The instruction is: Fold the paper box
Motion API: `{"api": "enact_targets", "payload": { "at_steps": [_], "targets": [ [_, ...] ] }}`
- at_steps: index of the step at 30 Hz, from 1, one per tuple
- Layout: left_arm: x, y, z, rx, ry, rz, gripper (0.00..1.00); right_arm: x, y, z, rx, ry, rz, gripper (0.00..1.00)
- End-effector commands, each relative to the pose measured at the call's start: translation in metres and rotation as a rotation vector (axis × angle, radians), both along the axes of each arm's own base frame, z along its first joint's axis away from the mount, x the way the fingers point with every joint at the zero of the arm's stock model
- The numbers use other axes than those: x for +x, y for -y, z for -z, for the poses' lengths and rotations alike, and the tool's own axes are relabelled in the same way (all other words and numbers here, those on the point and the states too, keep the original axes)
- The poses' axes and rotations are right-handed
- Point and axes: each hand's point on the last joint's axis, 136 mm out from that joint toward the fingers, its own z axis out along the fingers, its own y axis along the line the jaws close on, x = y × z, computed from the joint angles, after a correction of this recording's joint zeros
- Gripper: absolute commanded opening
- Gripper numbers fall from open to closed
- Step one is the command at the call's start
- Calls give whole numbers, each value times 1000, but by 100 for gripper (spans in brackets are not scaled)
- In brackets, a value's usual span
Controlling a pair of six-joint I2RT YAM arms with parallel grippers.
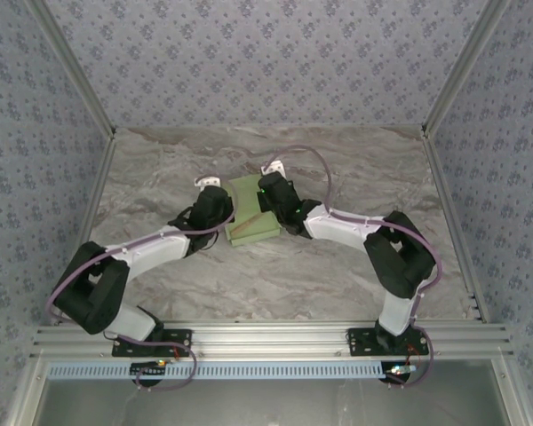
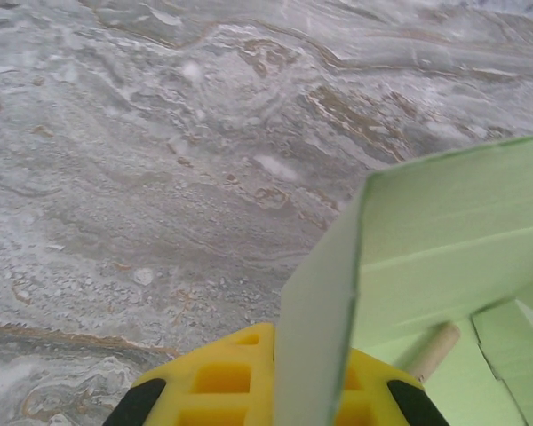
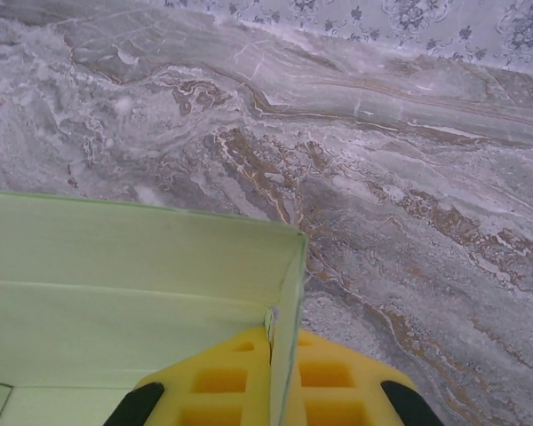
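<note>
You hold the left pincer [image 2: 275, 383] and right pincer [image 3: 281, 382] each clamped on a raised wall of the paper box [image 1: 246, 197], thin matte lime card with crisp creases, a round wooden stick [image 2: 433, 349] inside it, mid-way on the veined marble-look table [image 1: 249, 293]; next, likely, press the walls square without buckling them.

2 black-and-white arms [image 1: 155, 248], lilac cables [image 1: 58, 288], yellow end effector fingers [image 2: 222, 377].

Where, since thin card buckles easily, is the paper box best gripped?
On the paper box, take an upright side wall from above, one finger inside, one outside. The walls are thin standing sheets with free top edges; the left gripper and right gripper each pinch one so.
</note>
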Motion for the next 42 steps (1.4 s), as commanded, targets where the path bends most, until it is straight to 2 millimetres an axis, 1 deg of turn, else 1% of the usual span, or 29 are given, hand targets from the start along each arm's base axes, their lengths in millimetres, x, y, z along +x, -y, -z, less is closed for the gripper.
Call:
{"api": "enact_targets", "payload": {
  "at_steps": [1,7,13,20,25,31,37,42],
  "targets": [
    [8,-17,-19,-10,108,-191,1,-3,14,2,31,29,70,5],
    [-10,-16,-20,43,180,-273,0,-13,12,0,93,51,70,4],
    [-30,-15,-17,102,252,-312,0,-23,11,5,143,65,83,4],
    [-43,-13,-8,142,292,-314,0,-36,10,12,176,63,109,5],
    [-52,-17,1,172,297,-316,0,-48,8,11,178,68,132,6],
    [-61,-22,9,202,299,-323,0,-57,9,26,198,18,176,9],
    [-68,-31,6,194,303,-331,0,-62,15,37,170,-62,203,13],
    [-70,-34,7,200,303,-329,0,-62,11,43,178,-72,182,6]
  ]
}}
